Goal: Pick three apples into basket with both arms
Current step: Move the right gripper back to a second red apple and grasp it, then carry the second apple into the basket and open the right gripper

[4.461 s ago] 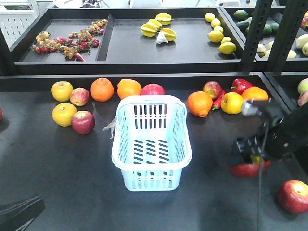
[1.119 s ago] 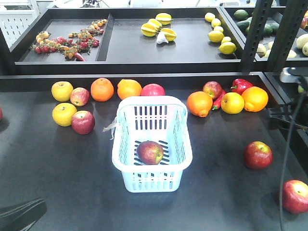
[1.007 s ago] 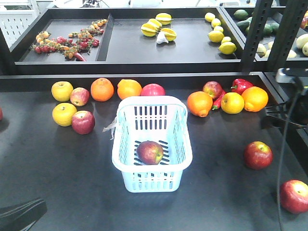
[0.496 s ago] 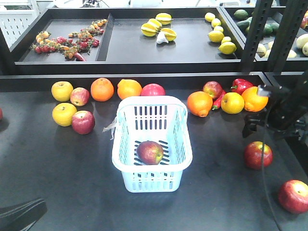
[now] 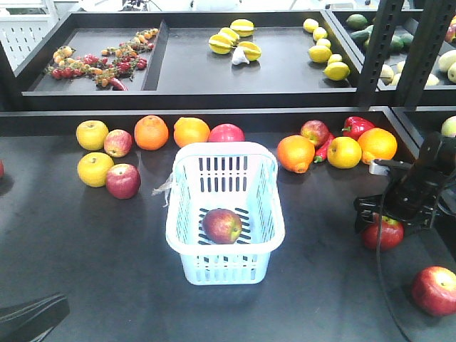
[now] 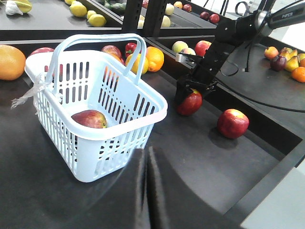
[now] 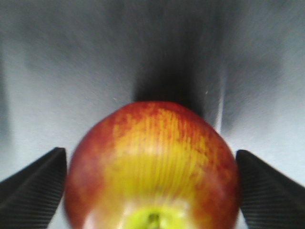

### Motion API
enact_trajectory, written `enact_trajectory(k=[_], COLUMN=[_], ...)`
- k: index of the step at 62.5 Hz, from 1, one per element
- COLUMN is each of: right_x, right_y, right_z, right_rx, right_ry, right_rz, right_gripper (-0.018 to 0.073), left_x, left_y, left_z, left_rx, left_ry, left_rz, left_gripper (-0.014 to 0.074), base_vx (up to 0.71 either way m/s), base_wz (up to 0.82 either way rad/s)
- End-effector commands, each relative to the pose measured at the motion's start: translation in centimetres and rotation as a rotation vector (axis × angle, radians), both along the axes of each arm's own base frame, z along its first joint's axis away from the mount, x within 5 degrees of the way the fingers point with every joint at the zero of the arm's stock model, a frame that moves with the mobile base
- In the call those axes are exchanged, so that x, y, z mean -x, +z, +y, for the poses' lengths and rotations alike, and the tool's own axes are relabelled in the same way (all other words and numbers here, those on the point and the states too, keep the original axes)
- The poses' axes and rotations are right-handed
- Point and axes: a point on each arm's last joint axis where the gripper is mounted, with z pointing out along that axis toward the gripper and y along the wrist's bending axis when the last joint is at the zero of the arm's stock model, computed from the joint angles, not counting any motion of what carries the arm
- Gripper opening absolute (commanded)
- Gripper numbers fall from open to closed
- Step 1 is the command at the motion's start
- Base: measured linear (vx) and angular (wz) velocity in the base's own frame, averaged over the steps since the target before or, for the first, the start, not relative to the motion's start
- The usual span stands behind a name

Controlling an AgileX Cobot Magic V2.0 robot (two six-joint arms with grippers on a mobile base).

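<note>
The pale blue basket (image 5: pixel 225 265) stands mid-table with one red apple (image 5: pixel 222 226) lying inside it, also seen in the left wrist view as the apple (image 6: pixel 89 119) in the basket (image 6: pixel 114 129). My right gripper (image 5: pixel 385 218) is open and down over a second apple (image 5: pixel 385 234) on the table at the right. Its fingers (image 7: pixel 33 191) flank the apple (image 7: pixel 152 167) closely on both sides. A third apple (image 5: pixel 434 290) lies near the front right corner. My left gripper (image 6: pixel 147 153) is shut and empty, low at the front left of the basket.
Oranges (image 5: pixel 151 132), yellow fruits (image 5: pixel 95 169) and smaller apples (image 5: pixel 123 180) line the back of the table, with a red pepper (image 5: pixel 356 127) at the right. Black shelf uprights (image 5: pixel 377 50) rise at the back right. A raised ledge (image 6: pixel 267 138) borders the table's right side.
The right arm has moved in from close by and dropped over the apple on the table. An apple now lies in the basket, which stood empty in the oldest frame. The left arm stayed put.
</note>
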Motion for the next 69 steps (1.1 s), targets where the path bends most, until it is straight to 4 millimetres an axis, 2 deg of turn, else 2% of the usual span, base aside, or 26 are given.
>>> enact_trajectory(k=[1, 5, 15, 24, 38, 46, 51, 61, 69], right_x=[-0.6, -0.5, -0.3, 0.2, 3.2, 5.5, 7.0, 9.6, 10.3], right_y=[3.4, 3.6, 5.3, 9.3, 17.6, 20.3, 21.2, 21.5, 21.7], right_z=[-0.2, -0.2, 0.0, 0.6, 2.2, 4.2, 6.2, 11.0, 14.8], right_rx=[0.011, 0.009, -0.01, -0.051, -0.144, -0.164, -0.191, -0.27, -0.31], right_ry=[-0.014, -0.014, -0.01, 0.023, 0.088, 0.17, 0.209, 0.335, 0.404], right_rz=[-0.076, -0.074, -0.083, -0.152, -0.224, -0.236, -0.245, -0.265, -0.307], right_gripper=[0.0558, 0.0486, 0.0206, -0.0017, -0.0004, -0.0004, -0.0004, -0.0004, -0.0004], left_x=[-0.2, -0.2, -0.2, -0.2, -0.2, -0.2, -0.2, -0.2, -0.2], left_y=[1.0, 1.0, 1.0, 1.0, 1.0, 1.0, 1.0, 1.0, 1.0], left_z=[0.0, 0.0, 0.0, 0.0, 0.0, 0.0, 0.0, 0.0, 0.0], left_rx=[0.033, 0.033, 0.033, 0.033, 0.033, 0.033, 0.033, 0.033, 0.033], left_ry=[0.015, 0.015, 0.015, 0.015, 0.015, 0.014, 0.013, 0.013, 0.013], left_rz=[-0.016, -0.016, -0.016, -0.016, -0.016, -0.016, -0.015, -0.015, -0.015], left_gripper=[-0.0008, -0.0008, -0.0008, -0.0008, -0.0008, -0.0008, -0.0008, -0.0008, -0.0008], base_vx=[0.0, 0.0, 0.0, 0.0, 0.0, 0.0, 0.0, 0.0, 0.0], base_wz=[0.0, 0.0, 0.0, 0.0, 0.0, 0.0, 0.0, 0.0, 0.0])
